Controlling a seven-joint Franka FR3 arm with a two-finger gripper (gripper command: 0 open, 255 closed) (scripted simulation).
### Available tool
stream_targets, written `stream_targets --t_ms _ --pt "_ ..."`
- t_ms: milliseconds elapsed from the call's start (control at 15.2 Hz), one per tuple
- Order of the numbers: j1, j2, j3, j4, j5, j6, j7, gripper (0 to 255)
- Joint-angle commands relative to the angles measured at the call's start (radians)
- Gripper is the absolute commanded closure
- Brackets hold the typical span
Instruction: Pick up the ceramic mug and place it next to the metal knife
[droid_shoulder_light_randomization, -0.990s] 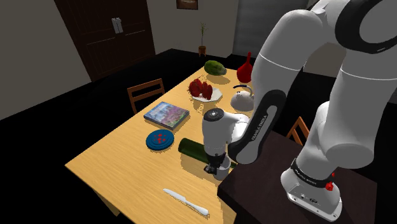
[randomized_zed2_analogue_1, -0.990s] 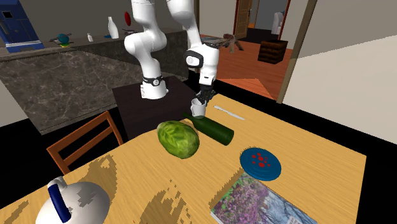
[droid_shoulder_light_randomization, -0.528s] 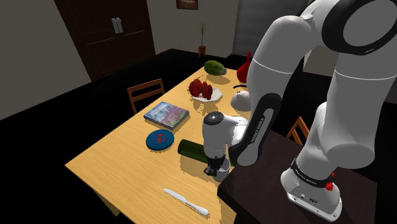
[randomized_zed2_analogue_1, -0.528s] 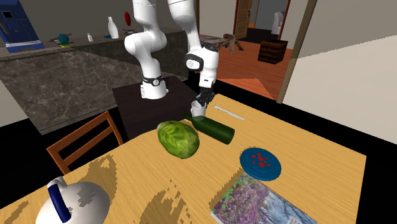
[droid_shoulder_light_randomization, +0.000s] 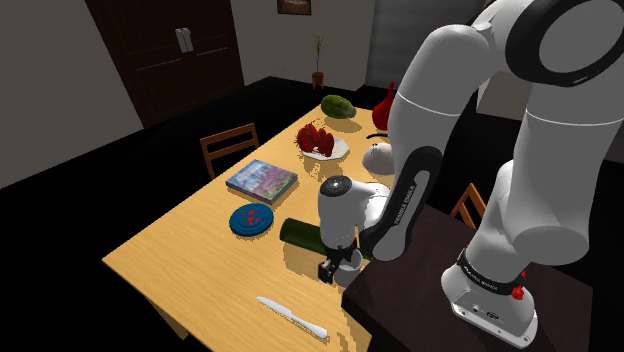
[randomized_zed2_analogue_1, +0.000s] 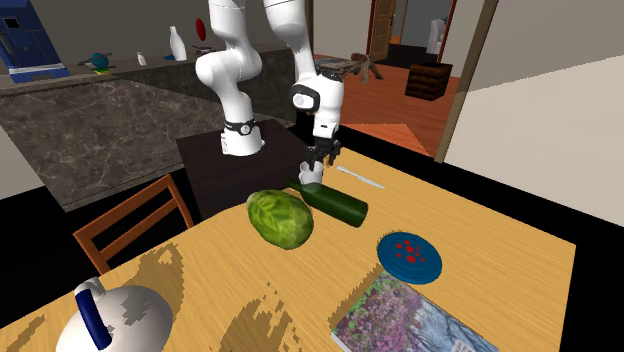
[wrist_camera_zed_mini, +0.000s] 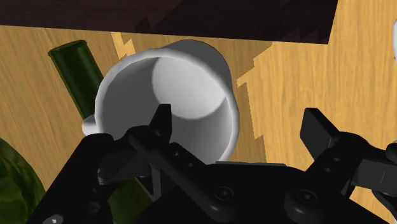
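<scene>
While the fingers (wrist_camera_zed_mini: 161, 125) stand spread over the white mug (wrist_camera_zed_mini: 186, 86), wooden table (droid_shoulder_light_randomization: 190, 236), dark double door (droid_shoulder_light_randomization: 180, 62) beyond.

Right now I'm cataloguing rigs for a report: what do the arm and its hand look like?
The white rounded arm has dark ring joints, light lettering on a dark panel along its forearm link and a small red mark near its base. The all-black two-finger hand has blocky fingers and round screw heads on its body.
</scene>
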Motion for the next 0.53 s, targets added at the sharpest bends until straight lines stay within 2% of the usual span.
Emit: stream_targets --t_ms 0,198,462 --pt "-0.018 -0.047 0.031 -0.006 0.048 -0.039 -0.035 0" --pt "-0.038 -0.176 0.082 -0.012 0.169 -0.155 -0.121 0" --pt "-0.033 -0.176 0.077 -0.012 0.170 -0.155 -0.122 0"
